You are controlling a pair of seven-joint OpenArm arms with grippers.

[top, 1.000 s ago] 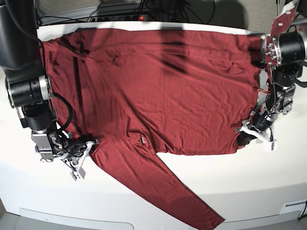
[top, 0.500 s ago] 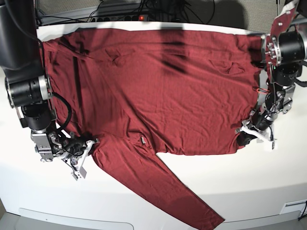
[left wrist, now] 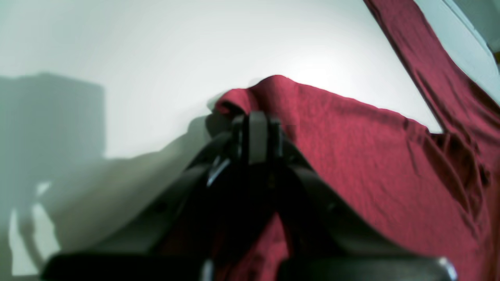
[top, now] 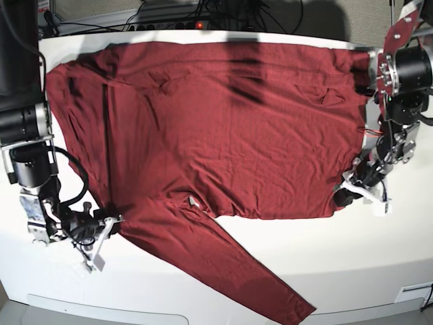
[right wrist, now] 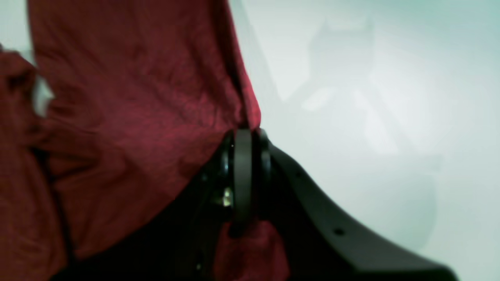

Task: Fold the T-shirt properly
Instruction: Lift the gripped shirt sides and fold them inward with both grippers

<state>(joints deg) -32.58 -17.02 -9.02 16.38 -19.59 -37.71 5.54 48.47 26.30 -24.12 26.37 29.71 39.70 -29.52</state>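
The maroon T-shirt (top: 230, 128) lies spread across the white table (top: 379, 264), with one long sleeve (top: 264, 288) running toward the front edge. In the base view my right gripper (top: 108, 228) is at the shirt's front left corner. The right wrist view shows it (right wrist: 244, 142) shut on the fabric edge (right wrist: 129, 117). My left gripper (top: 343, 196) is low at the shirt's front right corner. In the left wrist view it (left wrist: 256, 127) is shut on a raised fold of the cloth (left wrist: 371, 156).
A power strip and cables (top: 183, 24) lie along the table's back edge. The left arm's big joint (top: 406, 68) hangs over the shirt's back right corner. The right arm's joint (top: 24, 122) stands beside the shirt's left edge.
The right gripper has shut on the shirt's front left corner and pulled it left and toward the front, drawing the left side flatter. The left gripper has barely moved.
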